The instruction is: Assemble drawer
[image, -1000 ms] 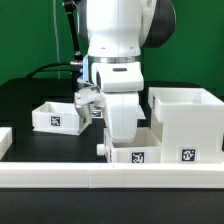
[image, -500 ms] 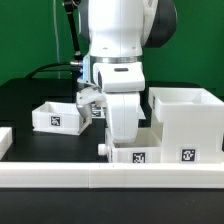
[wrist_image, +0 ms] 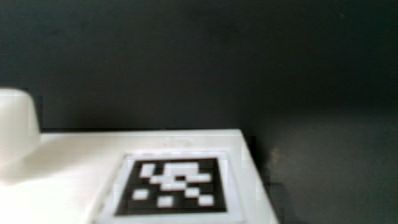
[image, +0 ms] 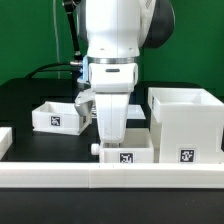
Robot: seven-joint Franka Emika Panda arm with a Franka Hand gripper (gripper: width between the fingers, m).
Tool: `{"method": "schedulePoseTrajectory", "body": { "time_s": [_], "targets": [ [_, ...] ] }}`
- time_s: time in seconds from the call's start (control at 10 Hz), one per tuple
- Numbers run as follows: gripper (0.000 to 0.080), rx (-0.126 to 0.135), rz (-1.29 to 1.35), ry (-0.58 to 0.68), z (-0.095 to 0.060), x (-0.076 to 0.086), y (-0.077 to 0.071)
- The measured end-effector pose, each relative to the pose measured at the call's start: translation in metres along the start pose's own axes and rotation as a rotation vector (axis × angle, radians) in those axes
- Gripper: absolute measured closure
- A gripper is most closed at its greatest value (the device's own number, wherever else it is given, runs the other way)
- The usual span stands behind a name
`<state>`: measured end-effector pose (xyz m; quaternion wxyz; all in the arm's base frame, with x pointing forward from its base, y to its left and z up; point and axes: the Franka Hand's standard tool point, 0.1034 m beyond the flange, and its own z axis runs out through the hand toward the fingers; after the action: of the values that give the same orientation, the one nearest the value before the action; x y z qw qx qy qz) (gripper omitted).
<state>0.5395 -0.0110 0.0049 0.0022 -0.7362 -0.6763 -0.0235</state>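
Drawer box [image: 127,156] below tool [image: 111,138] (jaws hidden)

No words, numbers or brand names can be read. The only signs are square black-and-white coded tags: on the small open box [image: 57,116], the low box [image: 128,153], the tall box [image: 185,122] and a sheet on the table behind the gripper. The wrist view shows one close-up tag [wrist_image: 175,186] on a white panel [wrist_image: 80,148].

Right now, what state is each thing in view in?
tool: low, right above the front drawer box; jaws hidden, so open or shut cannot be told.
front drawer box: upright on the table, tag facing the exterior view.
left drawer box: upright, open side up, not held.
drawer case: upright, open at the top, on the exterior view's right, not held.
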Motion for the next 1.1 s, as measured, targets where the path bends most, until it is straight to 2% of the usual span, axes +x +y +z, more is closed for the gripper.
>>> {"method": "schedulePoseTrajectory", "body": {
  "time_s": [0.4,0.5,1.1],
  "targets": [
    [0.0757,-0.006,-0.006,0.002,0.0,-0.0008,0.0006],
    [0.0757,-0.007,-0.019,0.002,-0.0002,-0.0059,0.001],
    [0.0757,-0.009,-0.021,0.001,-0.0016,-0.0028,0.0036]
  ]
}}
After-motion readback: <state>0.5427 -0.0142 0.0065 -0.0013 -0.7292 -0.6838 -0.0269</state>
